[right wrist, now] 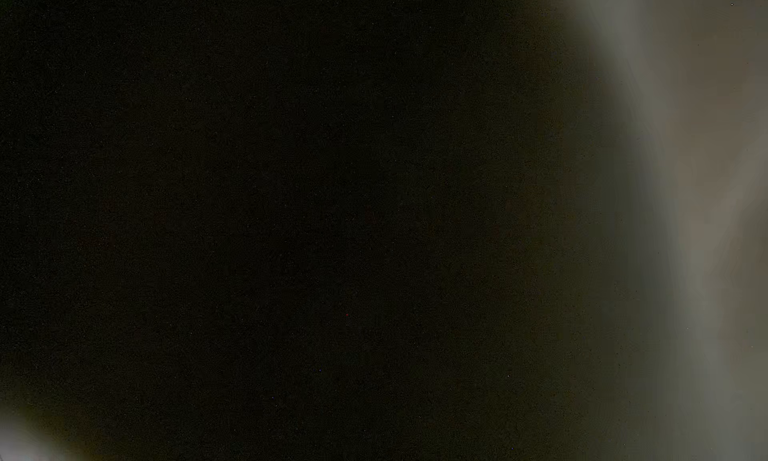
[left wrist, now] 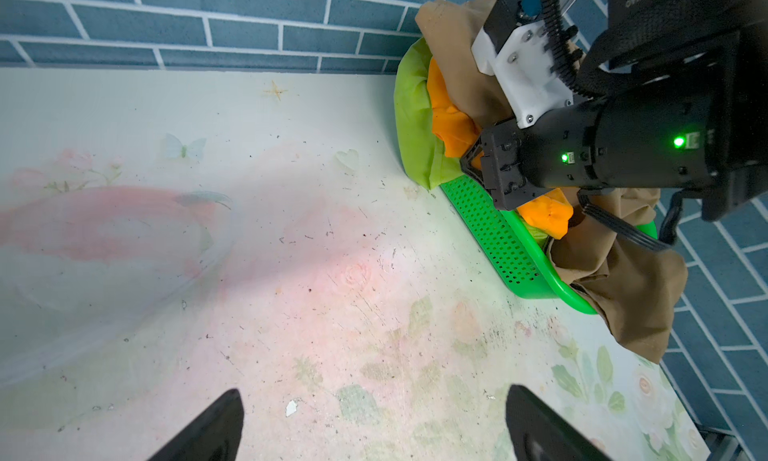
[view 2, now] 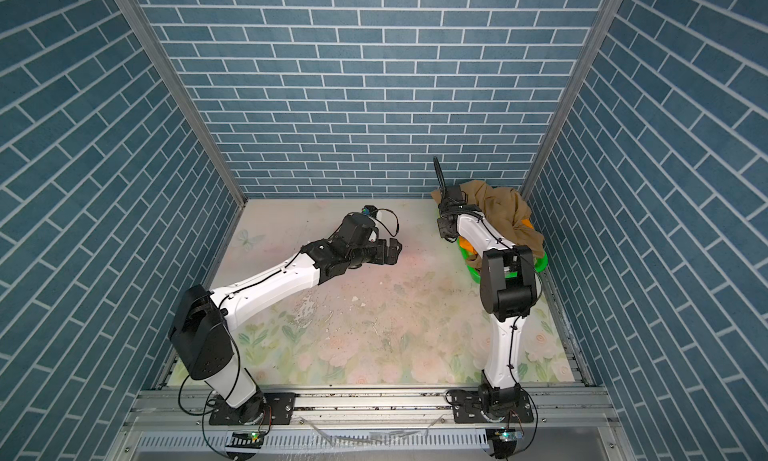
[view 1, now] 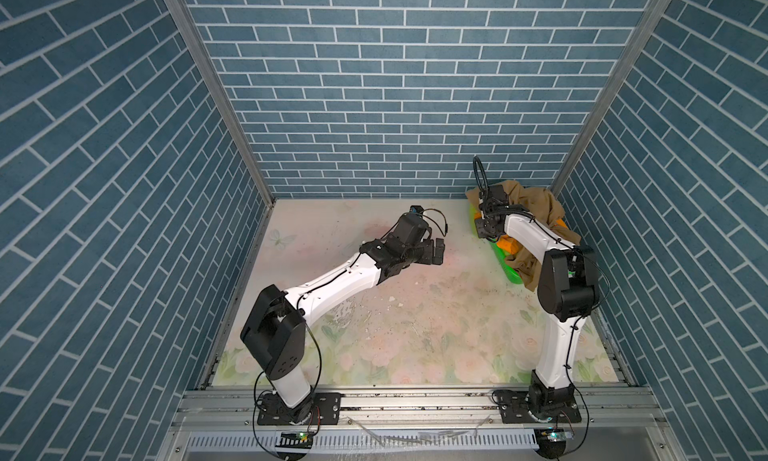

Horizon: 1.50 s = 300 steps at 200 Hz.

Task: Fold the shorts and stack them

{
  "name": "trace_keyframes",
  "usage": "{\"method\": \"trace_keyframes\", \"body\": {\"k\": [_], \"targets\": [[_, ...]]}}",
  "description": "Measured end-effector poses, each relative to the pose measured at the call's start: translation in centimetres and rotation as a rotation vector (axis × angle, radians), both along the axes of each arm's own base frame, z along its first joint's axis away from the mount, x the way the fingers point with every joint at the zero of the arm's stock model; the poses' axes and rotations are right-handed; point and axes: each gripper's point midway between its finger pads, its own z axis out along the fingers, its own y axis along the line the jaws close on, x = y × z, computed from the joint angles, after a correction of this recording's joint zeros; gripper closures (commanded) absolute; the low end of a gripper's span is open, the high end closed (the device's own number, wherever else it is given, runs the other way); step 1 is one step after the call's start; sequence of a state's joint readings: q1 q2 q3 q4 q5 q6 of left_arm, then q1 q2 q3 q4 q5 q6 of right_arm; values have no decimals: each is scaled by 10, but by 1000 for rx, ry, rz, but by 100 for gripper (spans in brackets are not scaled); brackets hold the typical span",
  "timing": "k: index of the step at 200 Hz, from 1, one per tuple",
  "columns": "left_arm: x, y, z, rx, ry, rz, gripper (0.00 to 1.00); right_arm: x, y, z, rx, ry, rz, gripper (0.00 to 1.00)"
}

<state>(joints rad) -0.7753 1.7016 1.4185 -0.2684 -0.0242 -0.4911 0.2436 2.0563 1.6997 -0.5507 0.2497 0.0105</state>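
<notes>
Aluminium rail [view 1: 415, 400] runs along the near edge and carries the bases of both arms. Behind it lies the surface [view 1: 415, 334], printed with pale flowers and marked with many small scratches and dark specks.

Over the middle of the surface hangs the left tool [view 1: 434, 251]. Its two fingers stand wide apart and nothing is between them, as the left wrist view also shows.

Farther back, in the far right corner, stands a green perforated plastic basket [left wrist: 494, 230]. All three shorts are at this basket, unfolded and heaped together. The tan shorts [view 1: 536, 205] lie on top and hang over the rim on the near end, down to the surface. The orange shorts [left wrist: 451, 122] are bunched inside, partly under the tan ones. The lime green shorts [left wrist: 415, 126] spill over the far end of the basket and touch the surface.

The right tool [left wrist: 469, 166] reaches down into this heap, at the orange and green cloth. Its fingertips are buried there, open only a little, and I cannot tell if it holds cloth. The right wrist view is almost fully dark and blurred.

Blue brick-patterned wall [view 1: 395, 106] closes the scene behind.
</notes>
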Motion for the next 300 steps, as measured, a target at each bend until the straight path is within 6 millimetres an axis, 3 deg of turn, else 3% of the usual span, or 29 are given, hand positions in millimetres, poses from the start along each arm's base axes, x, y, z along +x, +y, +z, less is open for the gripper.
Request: {"method": "trace_keyframes", "body": {"k": [52, 102, 169, 185, 202, 214, 233, 252, 263, 282, 300], "targets": [[11, -6, 31, 29, -50, -29, 0, 7, -15, 1, 29, 5, -43, 64], [4, 0, 11, 67, -15, -37, 0, 8, -14, 4, 48, 19, -53, 65], [2, -2, 9, 59, -9, -50, 0, 19, -18, -11, 10, 42, -81, 63], [2, -2, 6, 61, -4, -52, 1, 18, -20, -10, 5, 40, -89, 57], [1, -2, 5, 58, 1, -54, 0, 16, -21, -6, 7, 37, -102, 43], [1, -3, 6, 53, 0, -57, 0, 10, -21, 3, 32, 28, -109, 27], [2, -4, 8, 43, -6, -54, 0, -3, -17, 33, 98, -9, -99, 18], [4, -6, 9, 45, -10, -52, 1, -19, -16, 85, 181, -110, -92, 2], [9, -10, 11, 43, -18, -53, 0, -30, -21, 113, 224, -175, -96, 1], [18, -19, 14, 38, -37, -60, 0, -50, -53, 155, 312, -288, -167, 1], [24, -27, 11, 39, -54, -68, 0, -54, -102, 163, 372, -334, -292, 1]]}}
